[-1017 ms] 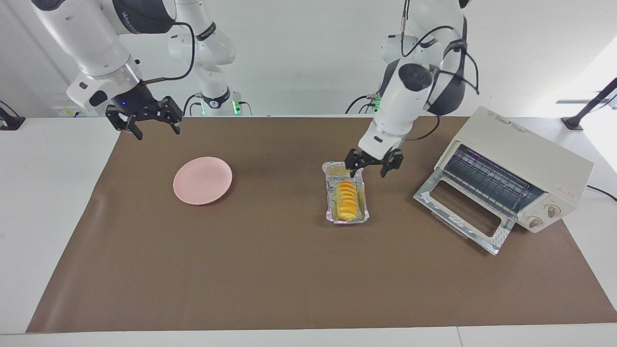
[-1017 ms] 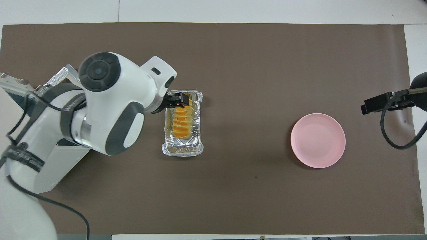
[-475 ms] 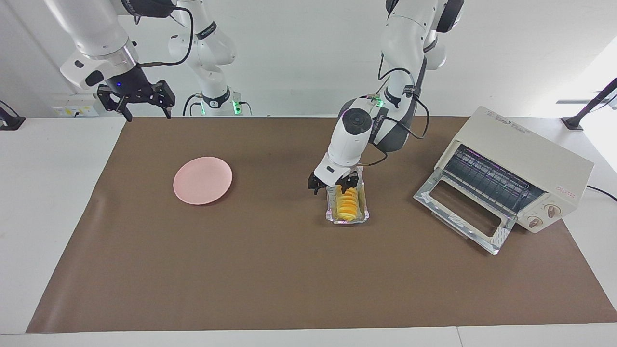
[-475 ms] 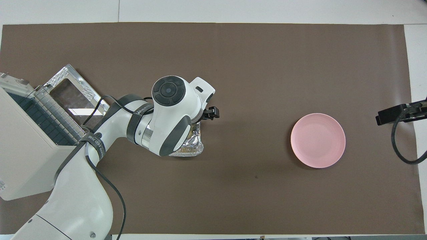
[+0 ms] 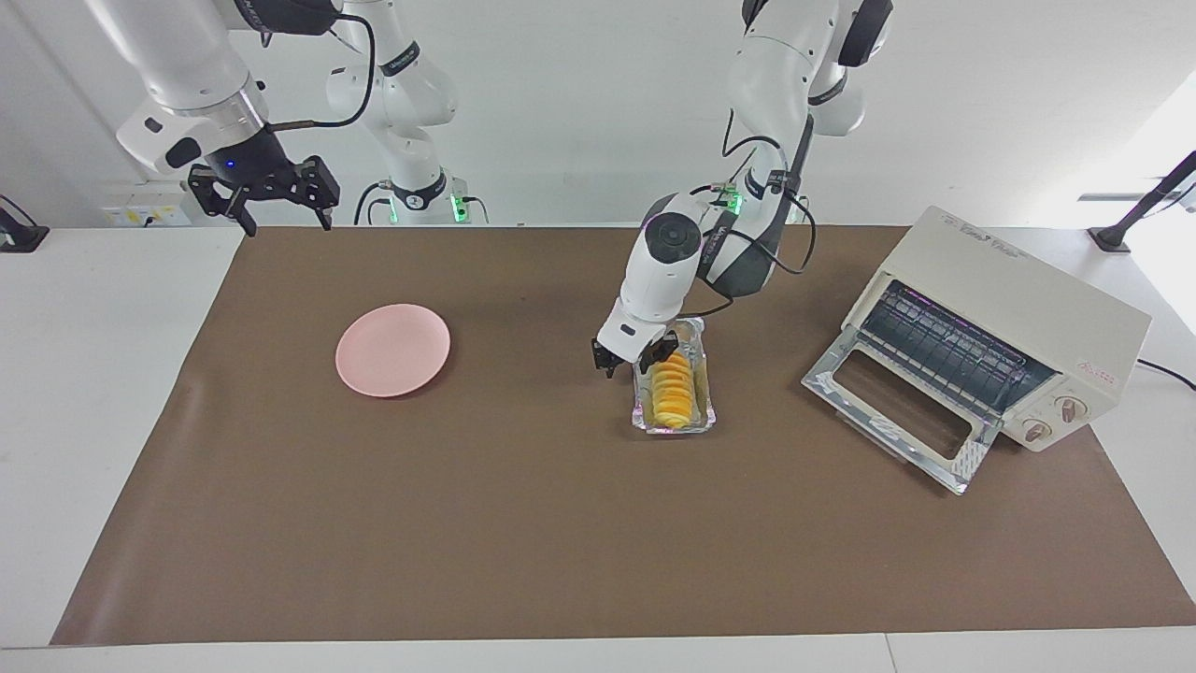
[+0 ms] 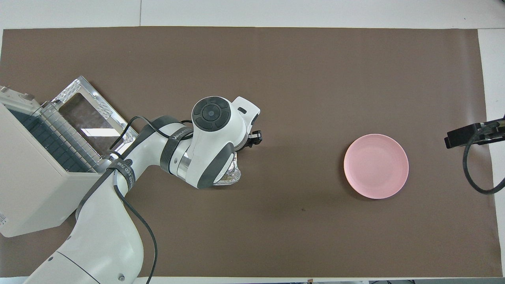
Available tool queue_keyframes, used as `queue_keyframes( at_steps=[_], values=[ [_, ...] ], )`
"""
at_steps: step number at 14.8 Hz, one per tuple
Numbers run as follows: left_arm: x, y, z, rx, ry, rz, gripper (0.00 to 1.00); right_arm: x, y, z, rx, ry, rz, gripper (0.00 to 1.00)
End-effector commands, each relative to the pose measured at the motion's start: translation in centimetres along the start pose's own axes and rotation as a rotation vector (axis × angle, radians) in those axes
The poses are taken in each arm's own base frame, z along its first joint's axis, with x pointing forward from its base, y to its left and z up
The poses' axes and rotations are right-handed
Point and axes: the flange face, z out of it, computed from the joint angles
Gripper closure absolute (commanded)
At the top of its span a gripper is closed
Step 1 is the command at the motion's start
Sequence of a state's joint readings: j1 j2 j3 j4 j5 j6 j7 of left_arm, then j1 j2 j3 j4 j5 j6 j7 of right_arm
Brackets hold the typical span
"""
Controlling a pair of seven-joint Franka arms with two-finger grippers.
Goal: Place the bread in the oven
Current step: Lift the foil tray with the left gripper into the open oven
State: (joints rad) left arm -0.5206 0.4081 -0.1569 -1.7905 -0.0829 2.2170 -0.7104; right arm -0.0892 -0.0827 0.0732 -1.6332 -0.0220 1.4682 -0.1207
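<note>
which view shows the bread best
The facing view: the bread lies in plain sight in its foil tray, with the left gripper at the tray's end nearer the robots. In the overhead view the left arm hides the bread; only a tray corner shows.

bread hidden under left arm (image 6: 205,150) in overhead view, oven (image 6: 35,173) cut by edge

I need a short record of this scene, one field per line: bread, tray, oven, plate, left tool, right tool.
bread: lies in the tray
tray: foil, on the mat beside the oven
oven: door down, rack bare
plate: pink, toward the right arm's end
left tool: low at the tray's end nearer the robots
right tool: open, raised, waiting
</note>
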Motion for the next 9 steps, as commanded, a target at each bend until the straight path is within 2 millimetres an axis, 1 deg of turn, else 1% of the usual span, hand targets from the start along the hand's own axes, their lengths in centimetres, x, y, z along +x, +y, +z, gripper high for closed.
queue_keyframes(
  at_steps=[1, 2, 3, 4, 5, 6, 7, 9],
  values=[
    [-0.2, 0.0, 0.4, -0.011, 0.007, -0.023, 0.85, -0.7, 0.8, 0.1, 0.008, 0.000, 0.003, 0.00],
    [-0.1, -0.3, 0.7, -0.007, 0.004, -0.023, 0.96, -0.7, 0.8, 0.0, 0.008, 0.001, 0.010, 0.00],
    [-0.1, -0.4, 0.8, -0.005, 0.002, -0.023, 1.00, -0.7, 0.9, 0.1, 0.005, 0.002, 0.012, 0.00],
    [0.1, -0.6, 0.7, -0.002, -0.001, -0.037, 1.00, -0.7, 1.0, 0.1, 0.004, 0.001, 0.009, 0.00],
    [0.5, -0.9, 0.2, 0.003, -0.009, -0.057, 1.00, -0.8, 1.0, 0.2, 0.005, -0.008, 0.008, 0.00],
    [1.4, -0.7, -1.4, -0.006, 0.002, -0.068, 1.00, -0.8, 0.9, 0.2, 0.005, -0.008, 0.006, 0.00],
    [2.7, -1.1, -3.4, -0.013, 0.013, -0.088, 1.00, -0.8, 0.7, 0.2, 0.004, -0.010, 0.002, 0.00],
    [4.4, -2.8, -7.6, 0.002, 0.012, -0.167, 1.00, -0.8, 0.6, 0.1, 0.004, -0.008, -0.001, 0.00]
  ],
)
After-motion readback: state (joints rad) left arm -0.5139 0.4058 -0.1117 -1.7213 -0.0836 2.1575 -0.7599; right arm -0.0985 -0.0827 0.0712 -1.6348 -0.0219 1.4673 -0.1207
